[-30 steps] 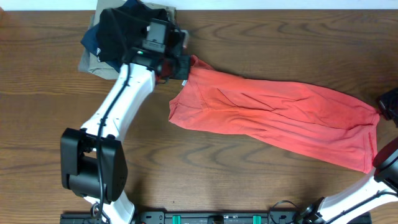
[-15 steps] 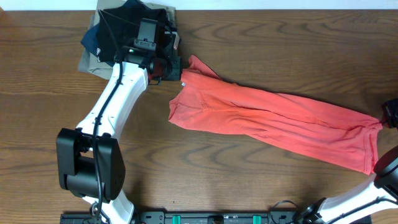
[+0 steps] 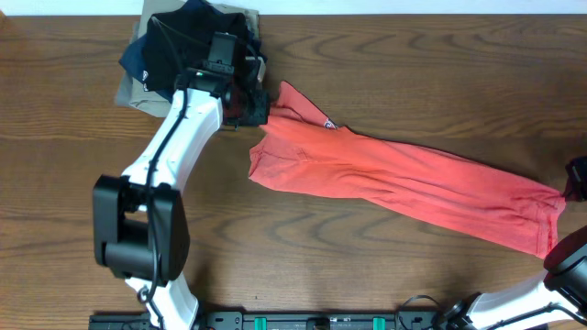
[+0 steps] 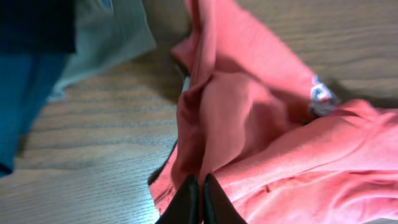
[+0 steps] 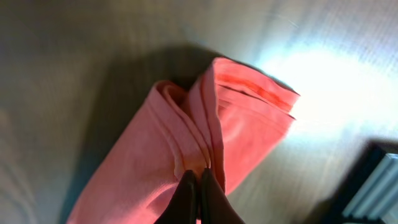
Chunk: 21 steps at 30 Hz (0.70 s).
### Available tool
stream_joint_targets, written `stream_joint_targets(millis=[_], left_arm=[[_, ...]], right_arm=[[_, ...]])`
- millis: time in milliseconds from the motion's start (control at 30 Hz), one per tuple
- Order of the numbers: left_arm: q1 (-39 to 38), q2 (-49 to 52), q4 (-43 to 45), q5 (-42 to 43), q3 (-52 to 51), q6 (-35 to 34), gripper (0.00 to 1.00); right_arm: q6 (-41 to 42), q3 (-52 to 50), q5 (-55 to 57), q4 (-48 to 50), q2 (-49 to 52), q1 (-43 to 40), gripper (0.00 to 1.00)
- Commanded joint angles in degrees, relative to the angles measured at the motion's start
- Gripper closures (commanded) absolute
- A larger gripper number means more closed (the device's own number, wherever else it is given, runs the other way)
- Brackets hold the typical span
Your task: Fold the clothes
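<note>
Stretched since a second ago: your red T-shirt [image 3: 404, 179] lies as a longer, narrower band on the desk [image 3: 367, 64], starting just beside the pile of dark clothes [image 3: 160, 55]. Beside that pile, your left tool [image 4: 199, 190] pinches the shirt's near end. Farthest from the pile, your right tool [image 5: 199, 186] pinches its hem.

Robot laboratory bench, overhead view.
My white left arm [image 3: 179, 137] and right arm [image 3: 518, 298] rise from a black mounting rail [image 3: 303, 322] at the edge of a wood-grain table [image 3: 394, 82].
</note>
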Motion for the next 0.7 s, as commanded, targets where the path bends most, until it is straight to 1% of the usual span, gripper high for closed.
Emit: stream_joint_targets(millis=[0,100,233,267,300,333,367,400,433,467,533,667], left_arm=[[0.2,2.5,-0.4,-0.2,0.5,-0.3,0.94],[0.2,3.0,-0.3,-0.2,0.5,-0.3,0.94],[0.2,3.1,-0.6,-0.4,0.5,-0.3,0.94],[0.2,3.1,-1.0,-0.5,0.5,-0.3,0.93],[0.3,3.1,-1.4,-0.7,0.5,-0.3,0.9],[0.3,3.1,-2.0,-1.3,0.5,-0.3,0.78],[0.3,3.1,-2.6,-2.1,0.5,-0.3,0.6],[0.3,3.1,-3.4,-3.0,0.5,-0.3,0.49],[0.3,3.1,-4.1,-3.7,0.5,-0.3,0.48],[0.3,3.1,-4.5,-3.8,0.5,-0.3,0.48],[0.2,3.0,-4.8,-3.8,0.5,-0.3,0.49],[0.2,1.8,-4.8,-3.7,0.5,-0.3,0.49]], right_arm=[[3.5,0.6,5.6,-1.2,-0.9,-0.9,0.99],[3.8,0.6,7.5,-1.6,-0.9,-1.2,0.98],[3.8,0.3,7.4,-1.7,-0.8,-1.2,0.8],[3.8,0.1,7.5,-1.6,-0.8,-1.2,0.7],[3.8,0.0,7.4,-1.6,-0.8,-1.2,0.65],[3.8,0.0,7.4,-1.4,-0.8,-1.2,0.54],[3.8,0.0,7.2,-1.4,-0.8,-1.2,0.33],[3.8,0.0,6.6,-1.4,-0.8,-1.2,0.09],[3.7,0.0,5.5,-1.2,-0.8,-1.2,0.04],[3.7,0.0,4.3,-1.1,-0.8,-1.2,0.02],[1.9,0.0,1.7,-0.3,-0.8,-1.1,0.01],[-5.9,0.0,-4.7,2.8,-0.8,-0.3,0.02]])
